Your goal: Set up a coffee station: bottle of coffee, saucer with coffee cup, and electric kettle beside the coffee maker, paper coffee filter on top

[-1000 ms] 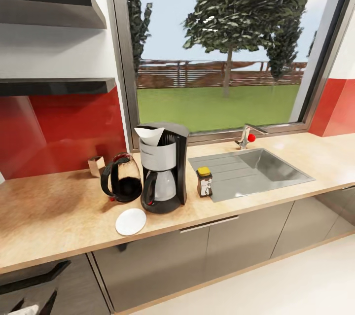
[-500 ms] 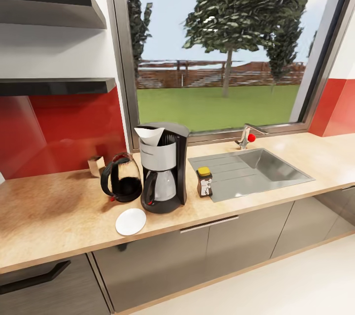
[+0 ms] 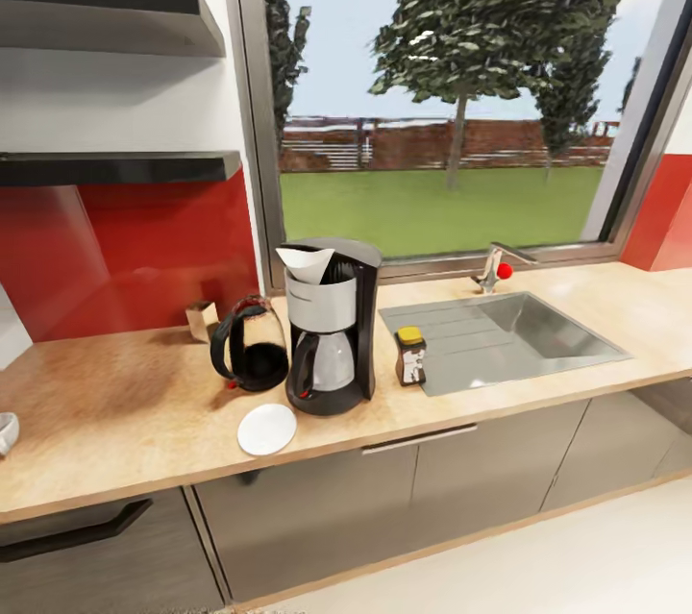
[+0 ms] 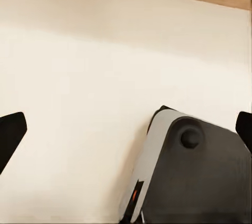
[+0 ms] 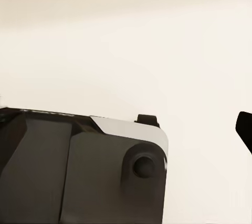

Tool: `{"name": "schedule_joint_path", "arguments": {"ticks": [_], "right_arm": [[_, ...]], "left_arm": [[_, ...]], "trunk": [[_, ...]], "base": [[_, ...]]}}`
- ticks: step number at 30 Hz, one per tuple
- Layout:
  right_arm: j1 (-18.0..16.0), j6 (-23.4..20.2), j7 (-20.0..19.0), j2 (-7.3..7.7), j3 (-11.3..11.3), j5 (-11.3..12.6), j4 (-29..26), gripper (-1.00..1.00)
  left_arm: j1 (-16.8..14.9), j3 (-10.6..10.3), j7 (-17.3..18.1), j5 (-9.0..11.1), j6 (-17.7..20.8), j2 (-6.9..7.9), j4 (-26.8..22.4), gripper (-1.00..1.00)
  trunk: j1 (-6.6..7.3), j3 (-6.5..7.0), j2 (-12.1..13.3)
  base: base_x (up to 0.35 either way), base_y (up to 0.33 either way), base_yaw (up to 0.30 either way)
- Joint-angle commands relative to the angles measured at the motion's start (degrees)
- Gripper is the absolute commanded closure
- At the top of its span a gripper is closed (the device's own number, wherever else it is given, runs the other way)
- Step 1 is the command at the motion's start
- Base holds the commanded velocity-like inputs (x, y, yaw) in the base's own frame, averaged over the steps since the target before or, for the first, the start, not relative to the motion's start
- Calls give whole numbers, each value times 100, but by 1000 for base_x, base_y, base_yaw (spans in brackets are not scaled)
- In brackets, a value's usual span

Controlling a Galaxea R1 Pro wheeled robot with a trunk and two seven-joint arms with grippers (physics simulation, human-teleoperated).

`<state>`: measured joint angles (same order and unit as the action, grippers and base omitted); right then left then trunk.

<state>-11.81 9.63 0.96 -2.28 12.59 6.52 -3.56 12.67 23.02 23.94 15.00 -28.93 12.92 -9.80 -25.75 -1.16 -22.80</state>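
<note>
A white rounded sliver at the far left end of the kitchen countertop (image 3: pixel 115 422) is probably the coffee cup (image 3: pixel 4 431), though too little shows to be sure. It lies well away from both pincers, which hang low over pale floor beside the robot's dark base (image 4: pixel 199 182). A cup like this would likely be light, stiff, smooth and breakable; pinching one wall at the rim seems safer than its small handle.

The saucer (image 3: pixel 266 429), its likely target, sits bare just in front of the coffee maker (image 3: pixel 332 331), which carries the paper coffee filter (image 3: pixel 306 260). The electric kettle (image 3: pixel 248 356) and bottle of coffee (image 3: pixel 410 356) flank the machine, so a lowered cup has tall neighbours close behind.

The left pincer (image 4: pixel 126 129) is spread wide and holds nothing. Both fingertips of the right pincer show, so it is spread wide too.
</note>
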Motion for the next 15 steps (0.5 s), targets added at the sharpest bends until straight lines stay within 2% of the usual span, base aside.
{"name": "schedule_joint_path", "arguments": {"ticks": [1,3,6,9,11,15], "right_arm": [[-6,22,10,-1,51,60,14,-100],[-6,22,10,-1,51,60,37,-100],[-6,22,10,-7,51,60,57,-100],[-6,22,10,-8,51,60,67,-100],[-6,22,10,-9,51,60,72,-100],[-6,22,10,-8,51,60,74,-100]], "left_arm": [[0,12,51,-44,52,0,6,-100],[-1,15,13,-339,244,-1,31,-100],[-1,21,-185,-497,568,0,41,-100],[-3,28,-508,-544,844,0,40,-100],[-8,32,-895,-564,1101,0,40,-100],[-11,35,-1369,-578,1442,-10,35,-100]], "trunk": [[-4,-12,-12],[-4,-13,-12],[-4,-17,-12],[-4,-23,-12],[-4,-27,-12],[-4,-37,-12]], "base": [[0,0,265],[0,0,268],[0,0,270],[0,0,271],[0,0,272],[0,0,272]]}}
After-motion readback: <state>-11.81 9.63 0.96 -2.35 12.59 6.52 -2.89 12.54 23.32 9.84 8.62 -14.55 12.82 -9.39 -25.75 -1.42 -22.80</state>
